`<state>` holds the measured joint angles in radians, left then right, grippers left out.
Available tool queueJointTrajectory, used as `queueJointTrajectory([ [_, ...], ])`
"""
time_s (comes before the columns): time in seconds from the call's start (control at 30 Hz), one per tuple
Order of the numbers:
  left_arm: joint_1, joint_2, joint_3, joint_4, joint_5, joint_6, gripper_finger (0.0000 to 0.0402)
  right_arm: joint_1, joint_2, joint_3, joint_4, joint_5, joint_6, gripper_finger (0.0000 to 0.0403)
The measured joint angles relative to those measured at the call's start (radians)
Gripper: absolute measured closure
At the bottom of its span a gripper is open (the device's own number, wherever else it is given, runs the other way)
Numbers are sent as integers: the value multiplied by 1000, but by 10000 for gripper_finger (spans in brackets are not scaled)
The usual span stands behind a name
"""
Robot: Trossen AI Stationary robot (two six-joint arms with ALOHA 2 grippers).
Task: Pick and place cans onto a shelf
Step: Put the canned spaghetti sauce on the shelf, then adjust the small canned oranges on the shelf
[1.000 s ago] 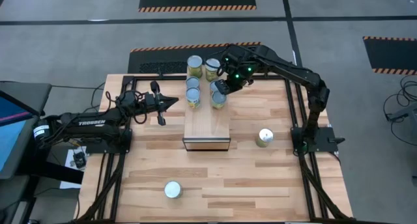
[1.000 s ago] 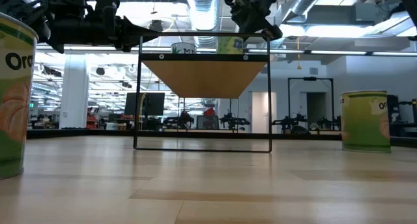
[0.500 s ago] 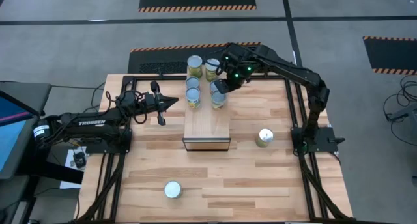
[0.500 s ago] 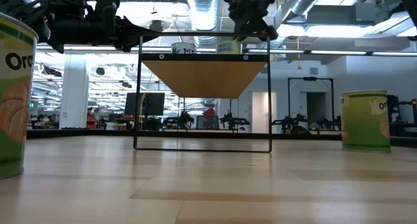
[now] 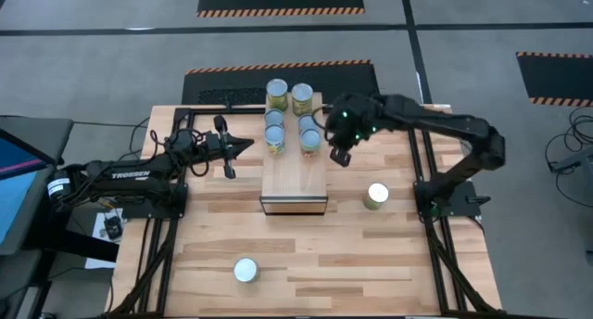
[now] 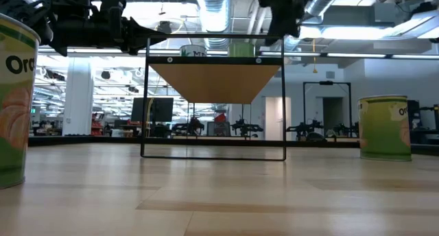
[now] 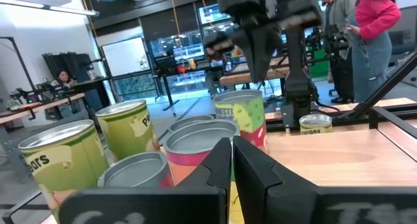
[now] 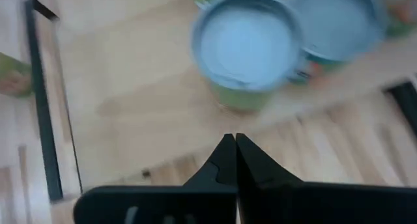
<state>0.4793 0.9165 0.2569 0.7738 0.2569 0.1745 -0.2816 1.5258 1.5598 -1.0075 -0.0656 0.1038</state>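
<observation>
Several cans with silver lids stand upright on the far end of the light-wood shelf (image 5: 295, 175); the nearest to my right gripper is a can (image 5: 311, 140), also seen in the right wrist view (image 8: 249, 48). My right gripper (image 5: 340, 157) hovers shut and empty just off the shelf's right edge, above the table. My left gripper (image 5: 248, 146) waits shut and empty left of the shelf, pointing at the cans (image 7: 195, 142). Two more cans stand on the tabletop, one right of the shelf (image 5: 376, 196) and one near the front edge (image 5: 245, 270).
The shelf's black frame legs (image 6: 283, 99) stand on the plank table. The near half of the shelf top (image 5: 295, 185) is bare wood. People stand in the room behind the table (image 7: 365, 28).
My right gripper has drawn away from the can at the shelf's right side, going toward the table's right and near edges and rolling its wrist. That can stays standing upright on the shelf among the others.
</observation>
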Motion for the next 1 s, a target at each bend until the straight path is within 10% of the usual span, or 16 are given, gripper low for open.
queueJointTrajectory([
  [0.27, 0, 0, 0, -1, -4, -1, 395, 35, -82, -304, 395, -38, -2, 397],
  [1.0, 0, 0, 0, 0, -8, -3, 395, 29, -41, -323, 488, -49, -145, 394],
])
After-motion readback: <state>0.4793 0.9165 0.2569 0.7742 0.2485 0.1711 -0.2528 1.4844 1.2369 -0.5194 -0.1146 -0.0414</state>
